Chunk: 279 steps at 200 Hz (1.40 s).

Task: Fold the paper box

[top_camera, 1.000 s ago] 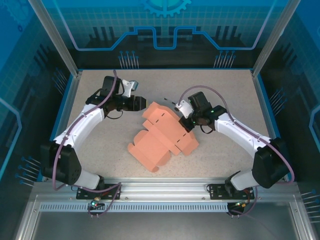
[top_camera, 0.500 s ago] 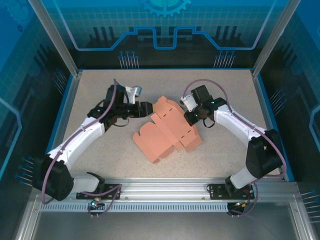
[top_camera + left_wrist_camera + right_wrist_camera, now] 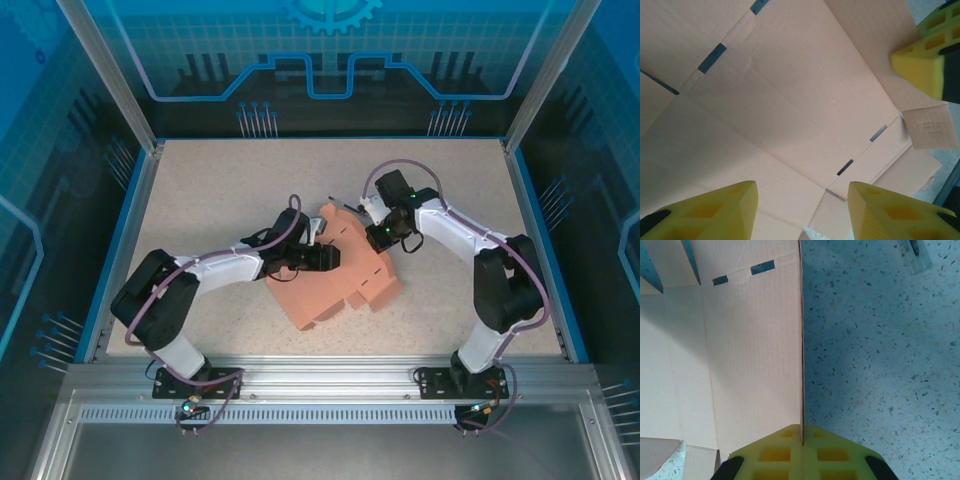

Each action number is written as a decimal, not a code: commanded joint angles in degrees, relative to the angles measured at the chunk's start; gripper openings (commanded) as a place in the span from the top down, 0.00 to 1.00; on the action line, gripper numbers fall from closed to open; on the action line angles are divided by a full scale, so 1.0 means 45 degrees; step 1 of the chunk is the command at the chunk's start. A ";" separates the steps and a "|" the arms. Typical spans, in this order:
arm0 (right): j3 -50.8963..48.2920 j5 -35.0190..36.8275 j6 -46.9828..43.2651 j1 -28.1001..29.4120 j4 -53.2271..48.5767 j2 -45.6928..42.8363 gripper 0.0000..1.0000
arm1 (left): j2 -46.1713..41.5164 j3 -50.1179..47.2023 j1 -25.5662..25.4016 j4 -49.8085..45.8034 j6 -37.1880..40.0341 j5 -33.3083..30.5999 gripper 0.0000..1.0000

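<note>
arm bases: bolted to the rail nearest me. From there both my arms bend inward over the speckled table (image 3: 200, 190).
paper box (image 3: 330, 290): a salmon-pink die-cut sheet lying mid-table, partly folded, with slotted creases across it. One corner points back toward my bases.
left gripper (image 3: 328, 258): I reach in low from the left, out over the upper-left part of the sheet.
left fingers (image 3: 715, 210): my two yellow tips stand roughly halfway apart with nothing clamped between them. Pink card spreads out just beyond them. I cannot tell whether the tips touch it.
right gripper (image 3: 378, 236): it sits at the far right side of the sheet, close to my left one. One of its yellow tips shows at the upper right of my left wrist view.
right pads (image 3: 770, 455): they are pressed together on the edge of a panel that stands upright and edge-on between them. Bare table lies to the panel's right.
thin dark stick (image 3: 345, 206): it lies on the table just beyond the sheet's far edge.
</note>
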 commanded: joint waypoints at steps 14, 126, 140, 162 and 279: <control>0.0493 -0.0334 0.0291 -0.0209 -0.0676 0.0201 1.00 | 0.0598 -0.0629 -0.0118 0.1870 -0.0300 -0.0444 0.51; 0.0710 -0.0464 0.0493 -0.0170 -0.0607 0.0226 1.00 | 0.1767 -0.1798 -0.0117 0.3294 -0.0949 -0.0823 0.54; 0.0653 -0.0564 0.0577 -0.0112 -0.0504 0.0145 1.00 | 0.1871 -0.2018 -0.0131 0.3729 -0.1110 -0.0829 0.54; 0.0605 -0.0608 0.0747 0.0050 -0.0415 0.0011 1.00 | 0.2001 -0.2281 -0.0116 0.4270 -0.1353 -0.0800 0.55; 0.0767 0.0354 0.1660 0.1920 -0.0597 -0.0810 1.00 | 0.2362 -0.2888 -0.0127 0.5695 -0.1609 -0.0599 0.56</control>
